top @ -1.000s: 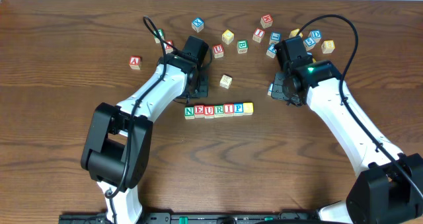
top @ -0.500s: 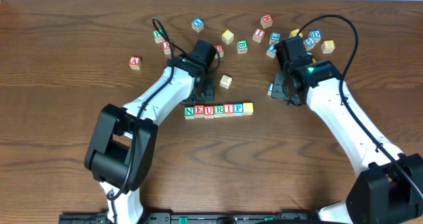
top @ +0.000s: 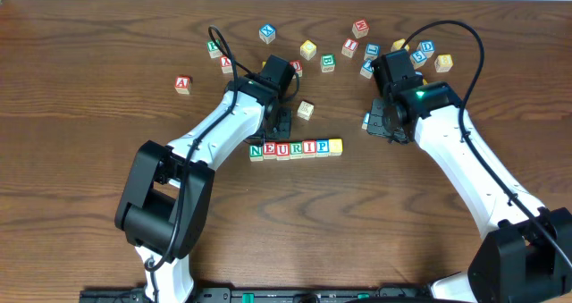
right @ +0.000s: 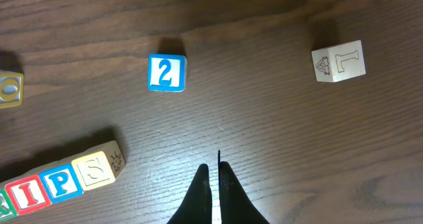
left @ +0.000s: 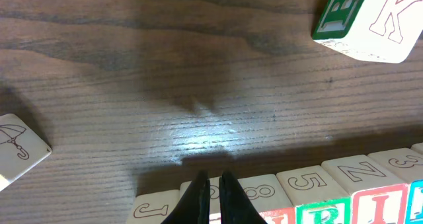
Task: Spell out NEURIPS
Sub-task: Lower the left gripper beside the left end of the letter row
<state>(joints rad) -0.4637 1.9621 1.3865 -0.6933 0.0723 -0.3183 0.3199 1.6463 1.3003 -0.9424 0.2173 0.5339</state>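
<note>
**Left gripper** (left: 211,189): clenched, nothing in it. Its tips are at the far side of the row of seven cubes (top: 295,148), over the row's N end. I cannot tell whether they touch it.
- Row: directly under and toward the arm's base from this gripper. Its long axis runs crosswise to the fingers and reads N, E, U, R, I, P, S.
- Beyond the gripper and to one side: one pale cube with B and K faces (left: 367,19).
- To the other side: one umbrella cube (left: 16,148).

**Right gripper** (right: 215,184): clenched, nothing in it. It hangs clear of the row, off the end with the S cube (right: 98,168).
- Ahead of the gripper: one blue "2" cube (right: 166,73) and one pale L cube (right: 338,61).

**Judgement:** the word looks finished. If the row needs straightening, that would be a push across its long axis, and the left arm is much the nearer.

**Count:**
- Lined-up cubes: seven.
- Loose cubes on the worktop (top: 89,178): about seventeen, including one red A cube (top: 182,84). Several are half hidden behind the arms.
- Arms: two.
</note>
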